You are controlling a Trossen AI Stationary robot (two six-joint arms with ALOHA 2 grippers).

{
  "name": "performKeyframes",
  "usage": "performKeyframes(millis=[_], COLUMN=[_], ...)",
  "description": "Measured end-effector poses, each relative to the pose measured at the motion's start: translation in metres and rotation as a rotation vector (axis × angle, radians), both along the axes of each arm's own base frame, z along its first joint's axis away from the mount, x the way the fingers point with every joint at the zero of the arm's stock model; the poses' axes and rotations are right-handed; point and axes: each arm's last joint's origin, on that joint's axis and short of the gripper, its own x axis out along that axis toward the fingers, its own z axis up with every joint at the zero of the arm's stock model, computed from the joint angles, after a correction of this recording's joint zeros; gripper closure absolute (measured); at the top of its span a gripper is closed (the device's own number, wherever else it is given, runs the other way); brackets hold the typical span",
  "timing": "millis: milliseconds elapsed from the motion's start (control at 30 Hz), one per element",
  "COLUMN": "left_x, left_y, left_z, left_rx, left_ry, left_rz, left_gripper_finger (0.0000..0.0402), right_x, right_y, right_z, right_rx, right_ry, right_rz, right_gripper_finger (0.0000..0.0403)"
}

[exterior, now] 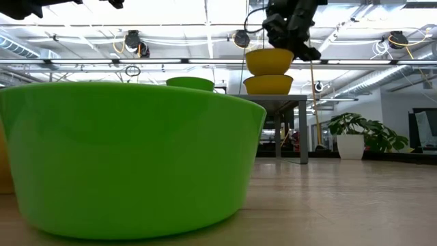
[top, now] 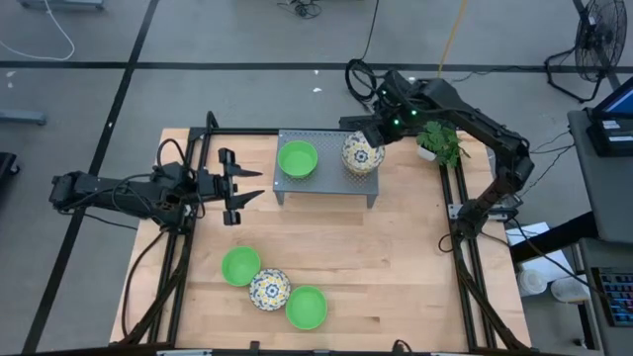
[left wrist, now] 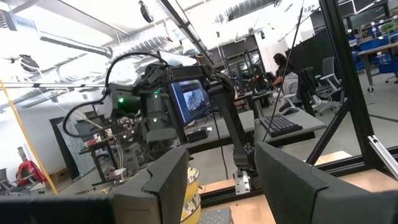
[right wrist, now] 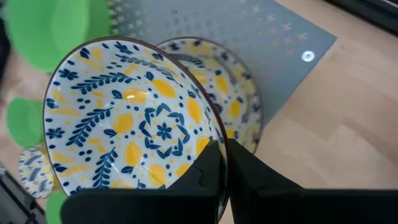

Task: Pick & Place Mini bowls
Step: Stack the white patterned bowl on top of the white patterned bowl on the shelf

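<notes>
From above, the right gripper [top: 374, 136] reaches over the far right end of the grey perforated stand [top: 326, 181], its fingers clenched on the rim of a floral bowl [top: 362, 154] held over that end. A green bowl [top: 297, 159] sits on the stand's left half. The left gripper [top: 243, 186] waits off the stand's left side, above the wooden table [top: 396, 267], fingers spread and grasping nothing. Near the front edge of the table, two green bowls [top: 240, 266] [top: 307, 308] and another floral bowl [top: 269, 290] lie touching in a slanted row. From table height, the nearest green bowl [exterior: 130, 157] fills most of the sight; behind it the held bowl [exterior: 269, 61] hangs just above a second yellow-bottomed bowl [exterior: 268, 84] resting on the stand, with no gap showing between them. Past the left wrist's parted fingers [left wrist: 165, 180], the right arm [left wrist: 149, 118] shows across the table, and a person [left wrist: 283, 65] sits at a desk in the room behind. At the right wrist, the fingers [right wrist: 214, 165] pinch the tilted floral bowl's [right wrist: 134, 118] rim, and the other floral bowl [right wrist: 239, 106] lies beneath it on the stand [right wrist: 280, 43].
</notes>
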Motion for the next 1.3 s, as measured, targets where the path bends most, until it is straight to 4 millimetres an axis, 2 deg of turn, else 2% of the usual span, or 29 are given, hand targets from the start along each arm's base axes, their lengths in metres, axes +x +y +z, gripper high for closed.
performKeyframes(millis=[167, 400, 933, 1300], left_x=[0.0, 0.0, 0.0, 0.0], left_y=[0.0, 0.0, 0.0, 0.0], left_z=[0.0, 0.0, 0.0, 0.0], left_rx=[-0.003, 0.001, 0.0, -0.002], left_ry=[0.001, 0.003, 0.003, 0.003], left_rz=[-0.001, 0.001, 0.0, 0.0], left_gripper_finger=[0.0211, 0.0211, 0.021, 0.0211], right_x=[0.008, 0.009, 0.01, 0.011], right_y=[-0.003, -0.006, -0.006, -0.007], right_z=[-0.01, -0.014, -0.014, -0.035], right_rx=[0.014, -0.003, -0.038, -0.013], right_ry=[0.031, 0.065, 0.084, 0.109], right_rz=[0.023, 0.015, 0.007, -0.003], right_gripper_finger=[0.0402, 0.0403, 0.0403, 0.04])
